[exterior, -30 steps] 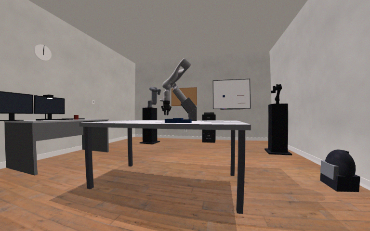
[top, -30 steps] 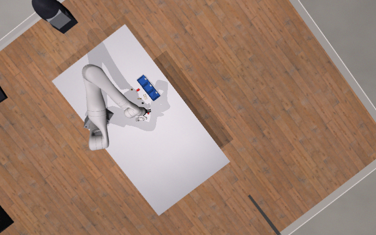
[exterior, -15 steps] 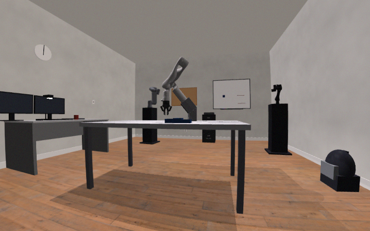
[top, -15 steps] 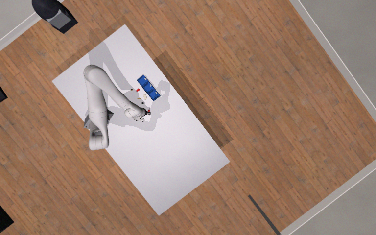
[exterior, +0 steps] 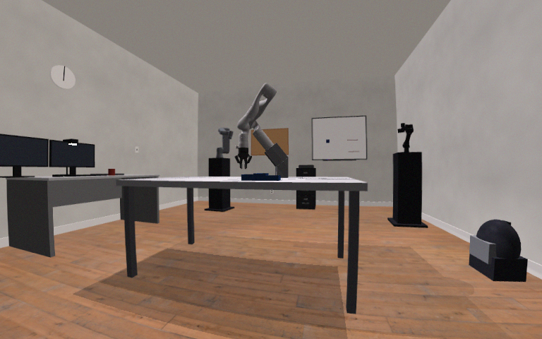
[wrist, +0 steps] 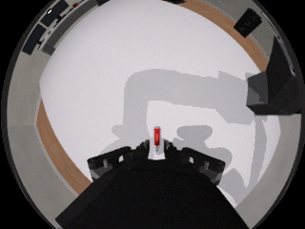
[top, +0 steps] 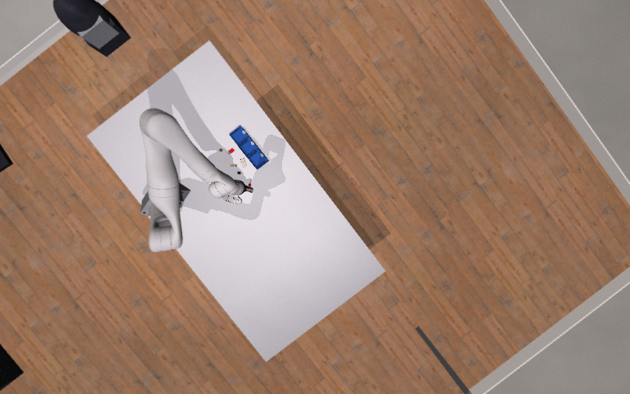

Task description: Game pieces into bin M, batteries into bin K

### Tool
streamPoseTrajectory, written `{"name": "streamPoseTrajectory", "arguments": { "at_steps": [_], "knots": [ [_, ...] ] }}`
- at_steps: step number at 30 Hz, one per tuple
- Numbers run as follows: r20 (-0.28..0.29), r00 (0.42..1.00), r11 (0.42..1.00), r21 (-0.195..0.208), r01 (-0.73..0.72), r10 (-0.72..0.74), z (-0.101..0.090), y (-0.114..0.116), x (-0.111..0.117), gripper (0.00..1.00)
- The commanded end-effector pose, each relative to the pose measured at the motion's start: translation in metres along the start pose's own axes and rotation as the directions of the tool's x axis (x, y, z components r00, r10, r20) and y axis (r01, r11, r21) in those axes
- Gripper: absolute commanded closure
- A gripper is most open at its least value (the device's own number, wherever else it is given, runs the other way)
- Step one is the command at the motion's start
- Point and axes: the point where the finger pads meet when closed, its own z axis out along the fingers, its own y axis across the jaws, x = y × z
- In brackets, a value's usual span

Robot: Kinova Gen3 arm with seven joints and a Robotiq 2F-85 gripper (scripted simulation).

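Because the red stick (top: 249, 185) (wrist: 156, 136) lies lengthwise in the gap between the fingers in the wrist view, the pincer (top: 249, 189) (exterior: 243, 167) (wrist: 156, 144) appears turned to take it across its narrow sides. State of pincer: fingers partly spread, nothing held. The modest gap probably suits a slim thing and limits sweep at the sides. Exterior view puts the fingertips above the table (top: 288, 259) (exterior: 239, 185) (wrist: 95, 62), pointing down; the stick lies on the table below them.

Identity of stick: too small to be certain; its shape suggests a battery, which would send it to K. Letters on the joined blue bins (top: 244, 150) (exterior: 260, 177) are unreadable from here. The bins stand to one side of the pincer, apart from it, presumably so that drops do not disturb the picking area.

Between pincer and bins, nearer the pincer: a dark round piece (top: 239, 172). Beyond it: a brassy piece (top: 233, 165) and a cream piece (top: 243, 162). Farther off, a small red block (top: 231, 150). Next move, judged: descend straight, close on the stick's middle. Off-centre contact could roll it.
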Motion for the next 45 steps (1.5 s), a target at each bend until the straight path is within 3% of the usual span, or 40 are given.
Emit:
{"name": "streamPoseTrajectory", "arguments": {
  "at_steps": [1,17,34,45],
  "knots": [
    [0.003,1.000,1.000,0.001,0.003,-0.003,0.000,0.000,-0.002,0.71],
    [0.003,1.000,1.000,0.001,0.003,-0.003,0.000,0.000,-0.002,0.71],
    [0.010,1.000,1.000,-0.002,0.008,-0.008,0.061,0.001,0.000,0.71],
    [0.002,1.000,1.000,0.001,-0.001,0.001,0.063,0.000,0.002,0.71]
  ]
}}
